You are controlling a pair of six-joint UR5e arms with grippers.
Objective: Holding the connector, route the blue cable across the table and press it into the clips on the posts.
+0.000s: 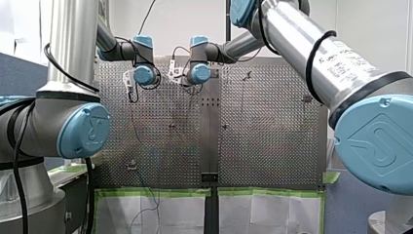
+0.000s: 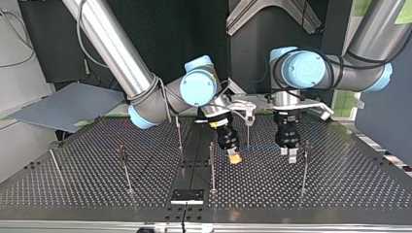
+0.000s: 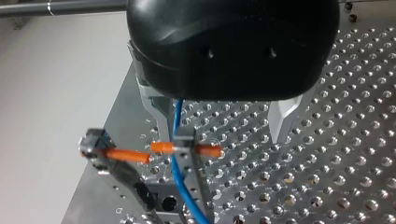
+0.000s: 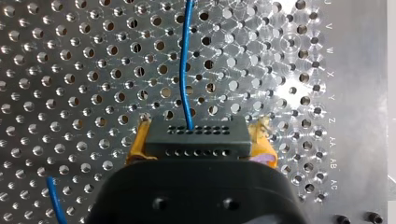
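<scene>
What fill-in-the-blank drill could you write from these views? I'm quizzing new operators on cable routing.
My right gripper is ____ on the connector.
The cable leaving the connector is ____.
My left gripper is ____, with the cable between its fingers.
The right gripper's pads are ____.
Missing words: shut; blue; open; yellow.

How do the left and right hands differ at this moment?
The right hand has yellow pads; the left hand has bare metal fingers. The right hand is shut on the connector; the left hand is open, the blue cable running between its fingers. Both hang low over the table.
</scene>
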